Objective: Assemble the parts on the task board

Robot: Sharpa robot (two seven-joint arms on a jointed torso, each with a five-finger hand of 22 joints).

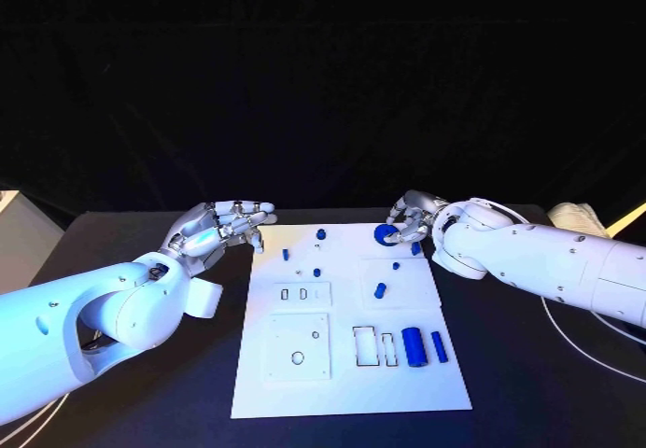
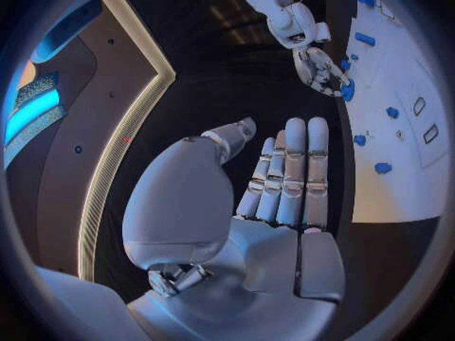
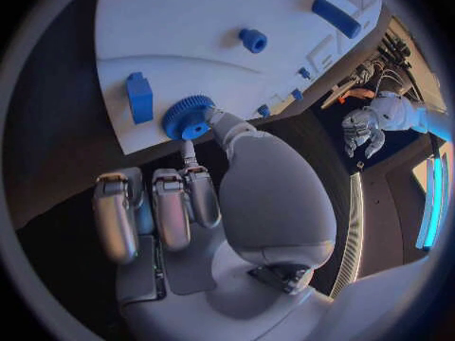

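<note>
On the black worktop (image 1: pixel 148 392), seen from the head camera, the white task board (image 1: pixel 347 397) lies in the middle with small blue parts scattered over it: two blue cylinders (image 1: pixel 414 346) side by side near its right edge, a small block (image 1: pixel 380 290) further up, and a few tiny pegs (image 1: pixel 322 232) toward the far end. The left hand (image 1: pixel 219 227) hovers just off the board's far left corner, fingers apart and holding nothing. The right hand (image 1: pixel 412 217) sits at the board's far right corner, its fingers touching a blue gear (image 1: pixel 387 233).

From the left wrist camera, the left hand (image 2: pixel 275 189) shows its fingers extended side by side, with nothing between them and the thumb. Beyond it the right hand (image 2: pixel 321 70) reaches the board's edge (image 2: pixel 379 197) at the gear (image 2: pixel 348 91).

From the right wrist camera, the right hand (image 3: pixel 227 204) has its thumb tip against the gear (image 3: pixel 186 117), which lies at the board's edge (image 3: pixel 171 23) beside a blue block (image 3: pixel 139 97). One other fingertip also reaches the gear; the rest are curled below the board's edge, apart from the gear. Whether the gear is truly pinched I cannot tell.
</note>
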